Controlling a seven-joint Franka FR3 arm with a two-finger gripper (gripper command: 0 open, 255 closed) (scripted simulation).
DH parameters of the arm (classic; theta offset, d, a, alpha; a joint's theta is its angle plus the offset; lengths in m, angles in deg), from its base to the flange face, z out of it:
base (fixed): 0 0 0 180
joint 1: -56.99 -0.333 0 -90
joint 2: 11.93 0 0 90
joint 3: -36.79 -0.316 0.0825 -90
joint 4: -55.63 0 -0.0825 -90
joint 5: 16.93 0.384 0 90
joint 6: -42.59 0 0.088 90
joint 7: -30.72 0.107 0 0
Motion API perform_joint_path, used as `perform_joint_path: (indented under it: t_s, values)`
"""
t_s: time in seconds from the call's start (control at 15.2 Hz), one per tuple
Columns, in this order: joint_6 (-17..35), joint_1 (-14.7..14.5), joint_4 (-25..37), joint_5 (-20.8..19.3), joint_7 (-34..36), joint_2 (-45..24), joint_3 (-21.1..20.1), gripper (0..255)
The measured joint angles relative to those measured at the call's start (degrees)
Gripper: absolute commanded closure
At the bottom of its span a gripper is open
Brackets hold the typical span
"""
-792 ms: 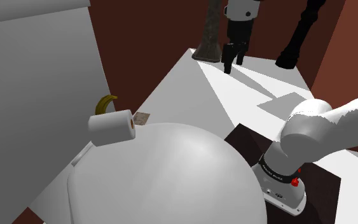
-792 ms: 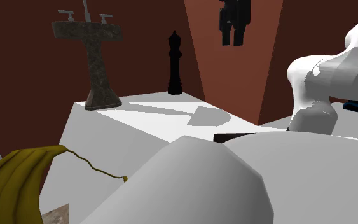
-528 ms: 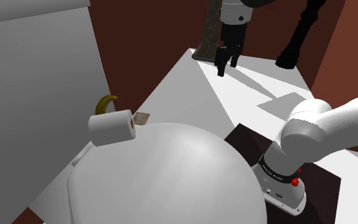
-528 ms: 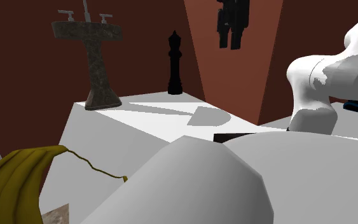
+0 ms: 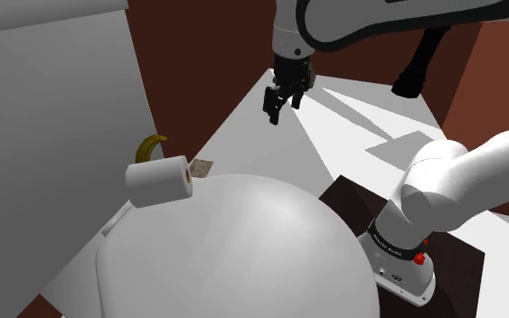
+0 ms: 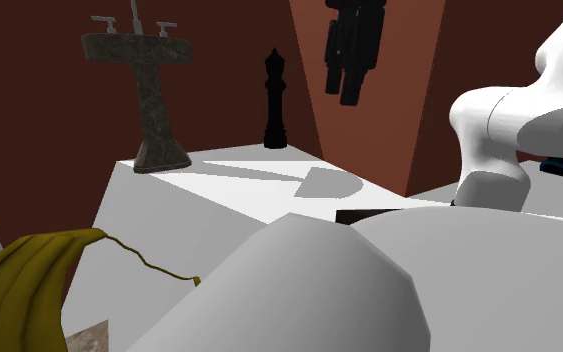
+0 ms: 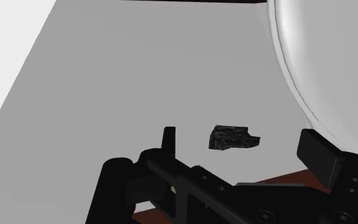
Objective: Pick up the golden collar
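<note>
A: Where is the gripper (image 5: 277, 103) hanging?

B: It is hanging in the air over the white surface (image 5: 257, 149), fingers pointing down. The white arm (image 5: 370, 23) is reaching in above it. In the second exterior view the gripper (image 6: 348, 88) is showing dark against a reddish-brown wall (image 6: 369, 140).

A: How are the fingers standing?

B: They are standing spread apart. In the wrist view grey ground is showing between them at the gripper (image 7: 242, 149). A small dark lump (image 7: 233, 138) is lying on that ground beyond the fingertips, touched by neither finger.

A: And the golden collar?

B: The golden collar (image 5: 151, 144) is lying well apart from the gripper, lower down and off toward the shoulder view's left. It is curving up just behind a white roll (image 5: 159, 179), near a small brownish scrap (image 5: 202, 168). In the second exterior view the collar (image 6: 19, 290) is sitting far below the gripper, trailing a thin tail.

A: What is sitting between them?

B: Bare white surface, and the edge of a big white rounded body (image 5: 243, 244), much nearer the collar than the gripper.

A: Anything beyond the gripper?

B: A dark pedestal sink (image 6: 141, 90) and a black chess-like piece (image 6: 275, 100) are standing on the white surface, apart from the fingers.
</note>
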Motion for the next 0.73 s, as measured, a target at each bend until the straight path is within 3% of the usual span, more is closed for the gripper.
perform_joint_path:
  t_s: [0.33,0.73]
  values:
    - [8.8,-0.3,1.0,-1.1,7.3,-6.2,-6.3,0]
    - [17.5,1.1,5.1,-6.5,17.7,-15.8,-14.2,0]
